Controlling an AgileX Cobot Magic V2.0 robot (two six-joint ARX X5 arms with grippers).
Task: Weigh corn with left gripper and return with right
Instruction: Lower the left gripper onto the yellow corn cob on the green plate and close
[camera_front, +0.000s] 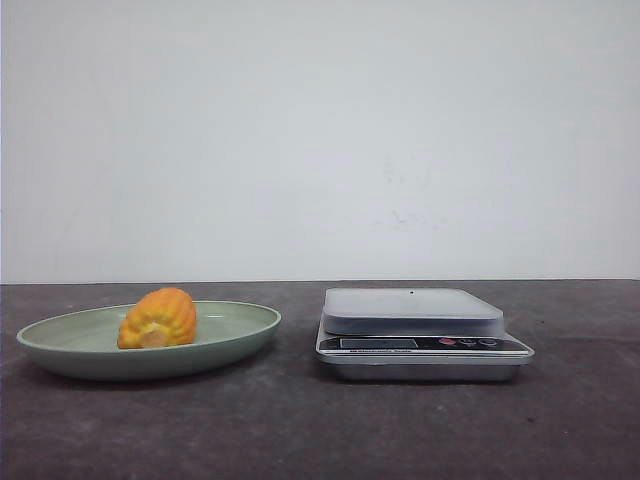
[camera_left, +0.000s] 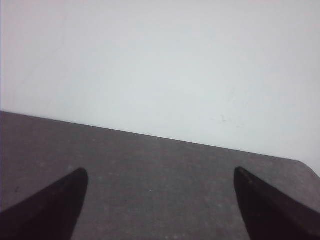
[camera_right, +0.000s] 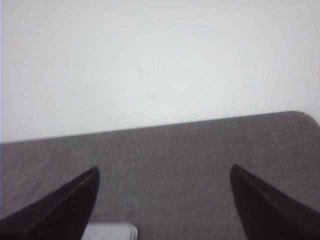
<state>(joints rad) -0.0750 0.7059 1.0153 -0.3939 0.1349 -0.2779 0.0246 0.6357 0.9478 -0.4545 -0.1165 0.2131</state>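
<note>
The orange-yellow corn (camera_front: 158, 318) lies on its side in a pale green plate (camera_front: 240, 325) at the left of the dark table, its pale cut end toward me. A silver kitchen scale (camera_front: 418, 331) with an empty grey platform stands to the right of the plate. Neither arm shows in the front view. In the left wrist view my left gripper (camera_left: 160, 174) is open and empty over bare table. In the right wrist view my right gripper (camera_right: 164, 171) is open and empty, with a corner of the scale (camera_right: 112, 231) near one of its fingers.
A plain white wall stands behind the table's far edge (camera_front: 320, 281). Dark table surface (camera_front: 300, 420) lies in front of the plate and scale.
</note>
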